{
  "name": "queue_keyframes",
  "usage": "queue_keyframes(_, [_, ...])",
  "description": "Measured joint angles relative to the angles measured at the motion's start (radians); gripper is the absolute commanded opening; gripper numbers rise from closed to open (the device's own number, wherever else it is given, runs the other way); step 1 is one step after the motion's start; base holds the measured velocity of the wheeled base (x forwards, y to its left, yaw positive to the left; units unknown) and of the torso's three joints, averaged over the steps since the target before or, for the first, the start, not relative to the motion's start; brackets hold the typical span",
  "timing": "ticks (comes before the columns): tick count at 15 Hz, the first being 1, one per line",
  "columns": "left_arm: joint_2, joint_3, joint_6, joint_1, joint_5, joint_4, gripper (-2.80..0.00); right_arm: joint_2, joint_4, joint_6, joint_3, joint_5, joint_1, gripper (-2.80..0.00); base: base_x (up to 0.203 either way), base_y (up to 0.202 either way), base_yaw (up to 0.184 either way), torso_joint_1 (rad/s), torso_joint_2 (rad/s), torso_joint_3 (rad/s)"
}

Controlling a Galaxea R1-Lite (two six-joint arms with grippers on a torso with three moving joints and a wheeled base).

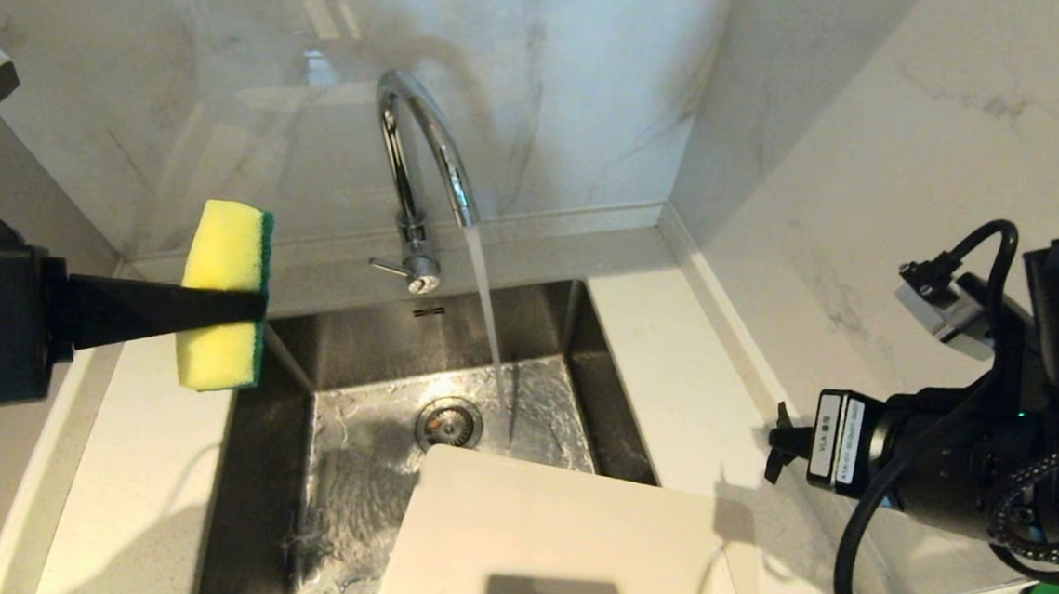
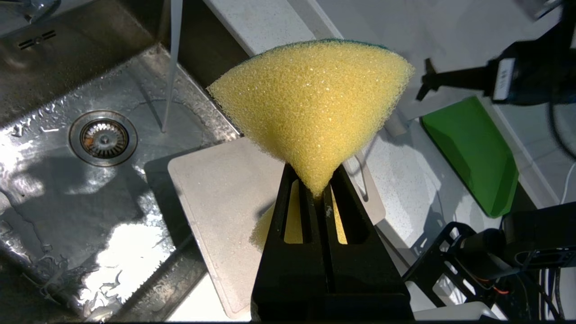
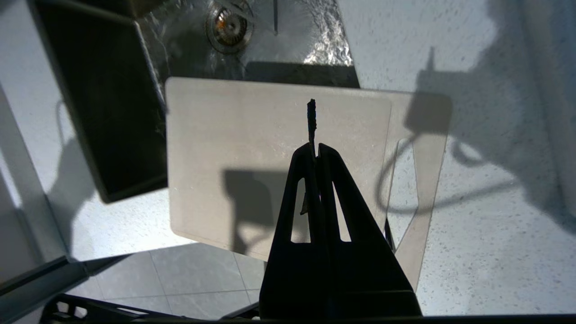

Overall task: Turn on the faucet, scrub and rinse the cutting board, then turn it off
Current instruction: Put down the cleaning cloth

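Nearest to us, the cutting board [image 1: 558,551] is lying flat across the front right corner of the sink [image 1: 275,466], one part bridging the basin and the rest resting on the table [image 1: 675,344] to the right. We judge it is lying there so that it can be slid under the water without being carried far; its far edge is stopping just short of the stream, so the board is not yet being rinsed.

Our right tool [image 3: 317,148] is hanging above the board with its jaws clenched flat together on nothing, the tips pointing down toward the board's middle and plainly apart from it. In the head view this tool [image 1: 776,440] is out over the table at the right edge of the sink.

Our left tool [image 2: 317,191] is grasping the sponge [image 1: 224,296], pinching the yellow foam so hard at the middle that it is flaring out like a fan beyond the tips. It is holding the sponge up over the left rim of the sink, well apart from the board and from the water, with the green scouring face turned toward the basin; we take this as a waiting pose, keeping the sponge ready for scrubbing.

Farther back, water is falling onto the basin floor just beside the drain [image 1: 449,422]. At the back edge, the faucet [image 1: 422,168] is running, its lever [image 1: 401,272] sticking out to the left, so the first step looks done.
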State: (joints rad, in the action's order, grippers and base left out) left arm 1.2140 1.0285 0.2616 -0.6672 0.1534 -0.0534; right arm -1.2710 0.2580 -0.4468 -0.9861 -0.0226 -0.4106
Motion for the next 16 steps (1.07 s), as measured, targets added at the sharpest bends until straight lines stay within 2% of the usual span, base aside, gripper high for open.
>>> queue_keyframes(1, [0.000,0.000,0.001,0.000,0.000,0.000,-2.80,0.005,0.048,0.001,-0.051,-0.018,0.000,-2.80,0.000,0.000,0.000,0.000,0.00,0.000])
queue_keyframes(3, [0.002,0.001,0.000,0.000,0.002,0.002,-2.80,0.000,0.121,0.010,-0.140,-0.107,0.000,-2.80,0.000,0.000,0.000,0.000,0.00,0.000])
queue_keyframes(5, [0.006,0.010,0.001,0.000,0.002,0.004,-2.80,-0.011,0.127,0.023,-0.182,-0.160,0.012,-2.80,0.000,0.000,0.000,0.000,0.00,0.000])
queue_keyframes(9, [0.009,0.011,0.003,0.000,0.005,0.003,-2.80,-0.029,0.126,0.028,-0.208,-0.195,0.129,-2.80,0.000,0.000,0.000,0.000,0.00,0.000])
queue_keyframes(13, [0.010,0.010,0.014,0.000,0.007,0.005,-2.80,-0.013,0.129,0.021,-0.202,-0.210,0.293,-2.80,0.000,0.000,0.000,0.000,0.00,0.000])
queue_keyframes(16, [0.013,0.013,0.016,0.000,0.008,0.005,-2.80,0.028,0.127,0.075,-0.179,-0.161,0.317,-2.80,0.000,0.000,0.000,0.000,0.00,0.000])
